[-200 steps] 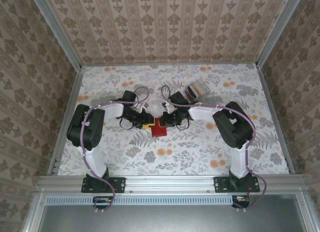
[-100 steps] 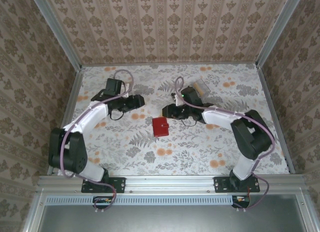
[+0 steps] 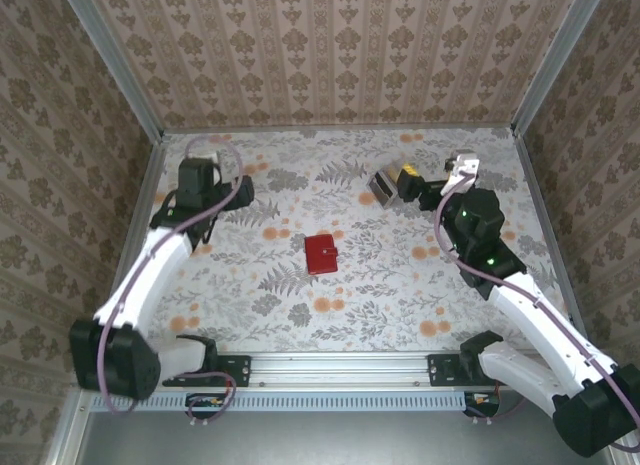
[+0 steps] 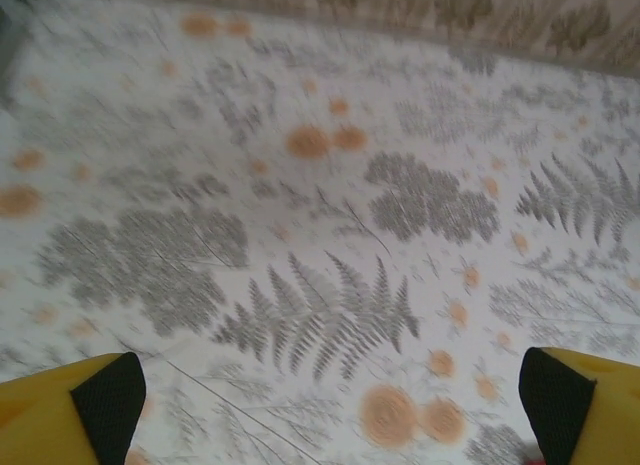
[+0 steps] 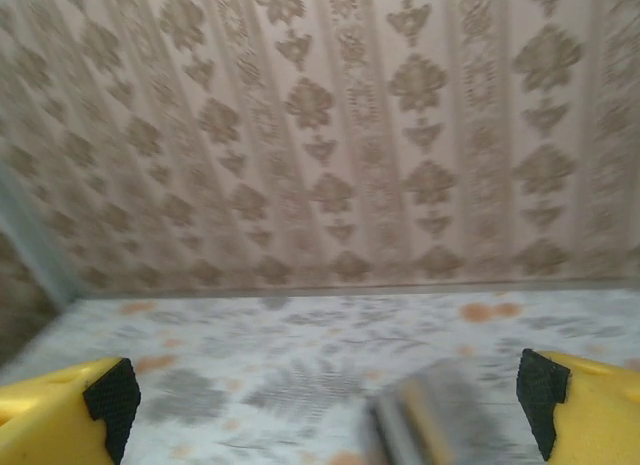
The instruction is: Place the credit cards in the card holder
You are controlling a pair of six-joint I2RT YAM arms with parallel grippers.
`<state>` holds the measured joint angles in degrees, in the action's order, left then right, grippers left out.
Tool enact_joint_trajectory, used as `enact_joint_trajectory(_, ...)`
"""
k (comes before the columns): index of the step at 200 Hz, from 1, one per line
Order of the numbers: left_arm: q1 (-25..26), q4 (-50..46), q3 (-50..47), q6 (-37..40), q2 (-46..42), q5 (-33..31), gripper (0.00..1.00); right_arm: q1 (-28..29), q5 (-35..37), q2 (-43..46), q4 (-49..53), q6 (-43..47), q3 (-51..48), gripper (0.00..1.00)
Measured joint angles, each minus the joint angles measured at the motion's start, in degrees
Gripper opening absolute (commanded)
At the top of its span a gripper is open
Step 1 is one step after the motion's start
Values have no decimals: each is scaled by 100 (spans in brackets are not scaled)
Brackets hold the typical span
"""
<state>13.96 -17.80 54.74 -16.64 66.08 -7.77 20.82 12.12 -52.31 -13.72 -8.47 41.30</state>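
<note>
The card holder [image 3: 321, 253] is a small red wallet lying shut and flat in the middle of the table, with neither arm touching it. The credit cards are hidden from view. My left gripper [image 3: 240, 191] hangs over the table's left side, well to the left of the wallet. Its yellow, black-padded fingers [image 4: 105, 395] stand wide apart over bare floral cloth, so the left gripper [image 4: 330, 400] is open and holds nothing. My right gripper [image 3: 408, 181] is at the back right, beside a clear box. The right gripper [image 5: 328, 400] is open too, with nothing between its fingers [image 5: 545, 400].
The clear plastic box [image 3: 384, 186] with dark and tan stripes stands at the back right; it appears blurred as the box [image 5: 440, 415] just below the right jaws. Patterned walls [image 3: 330, 55] enclose the table on three sides. A metal rail [image 3: 340, 365] runs along the near edge.
Both arms have drawn back from the wallet, left arm leftward and right arm rightward, and both grippers have opened. The left gripper's yellow fingers, seen beside the wallet a second ago, are no longer there.
</note>
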Motion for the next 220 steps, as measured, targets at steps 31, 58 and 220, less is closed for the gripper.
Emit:
enact_joint_trajectory(31, -52, 1827, -1591, 802, -1123, -927, 100, -131, 275, 4, -214, 1128, -782, 100)
enact_joint_trajectory(58, -48, 2636, -2216, 1609, -750, -964, 100, -363, 492, -203, -835, 1355, -1534, 100)
enact_joint_trajectory(220, -1303, 6220, -3176, 1919, 2087, 9, 100, -1886, -535, -2402, -1687, 791, -1108, 100)
